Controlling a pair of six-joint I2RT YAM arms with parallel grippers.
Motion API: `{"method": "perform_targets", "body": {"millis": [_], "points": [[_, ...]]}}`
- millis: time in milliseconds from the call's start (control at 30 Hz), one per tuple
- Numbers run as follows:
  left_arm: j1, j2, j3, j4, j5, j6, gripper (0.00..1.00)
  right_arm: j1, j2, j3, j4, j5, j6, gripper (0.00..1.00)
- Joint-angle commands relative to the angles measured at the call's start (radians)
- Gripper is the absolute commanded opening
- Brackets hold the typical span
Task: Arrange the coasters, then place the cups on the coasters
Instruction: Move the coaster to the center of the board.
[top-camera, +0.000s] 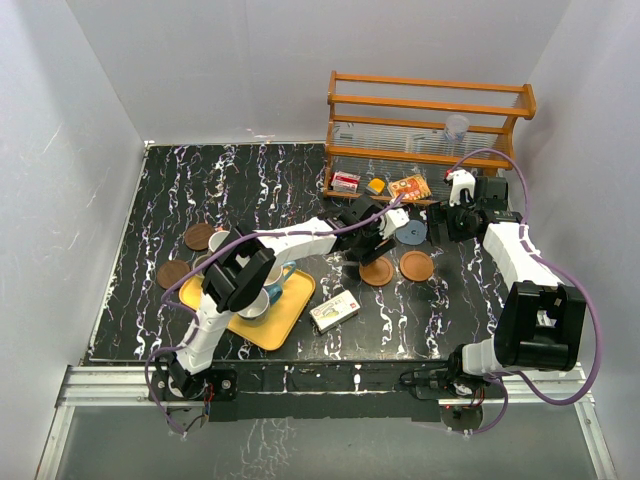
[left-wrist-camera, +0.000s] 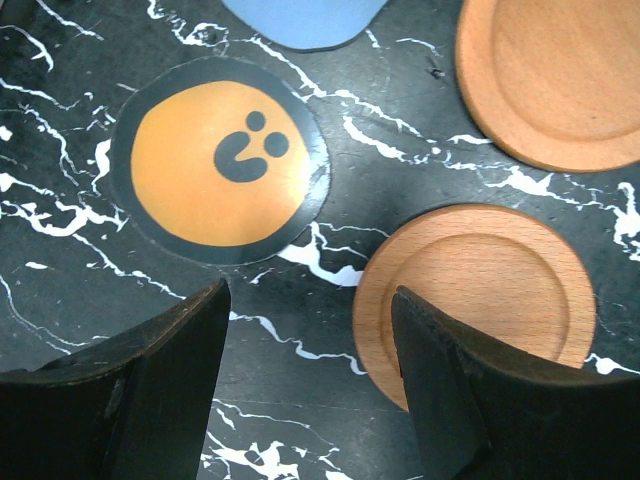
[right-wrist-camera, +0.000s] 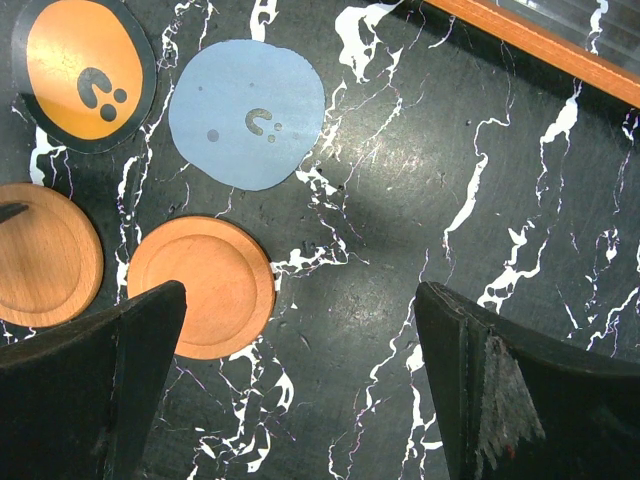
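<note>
1. Ok, top: cups (top-camera: 262, 290) on yellow tray (top-camera: 283, 325), 2 dark coasters (top-camera: 199, 237) left of it.
2. Left wrist: left gripper (left-wrist-camera: 310, 300) jaws apart, empty, beside a wooden coaster (left-wrist-camera: 475, 300).
3. Right wrist: right gripper (right-wrist-camera: 300, 290) wide open, empty; grey-blue coaster (right-wrist-camera: 247, 113) whole, cropped in left wrist.

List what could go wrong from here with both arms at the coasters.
1. The left end effector is open with one finger at the rim of the wooden coaster: closing may shove the thin disc instead of gripping it.
2. The right end effector, also open, hovers near the grey-blue coaster: the arms might collide.
</note>
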Motion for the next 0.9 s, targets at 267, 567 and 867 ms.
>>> {"method": "perform_targets", "body": {"millis": [267,567,867], "points": [[0.013,0.018,0.040,-0.032,-0.014,-0.003,0.64,-0.006,0.001,0.013,0.033,-0.012,0.005,0.98],[0.013,0.041,0.054,-0.036,0.002,-0.015,0.64,-0.007,0.005,0.018,0.027,-0.014,0.005,0.98],[0.013,0.072,0.101,-0.054,0.016,-0.027,0.65,-0.006,0.003,0.017,0.025,-0.014,0.004,0.98]]}}
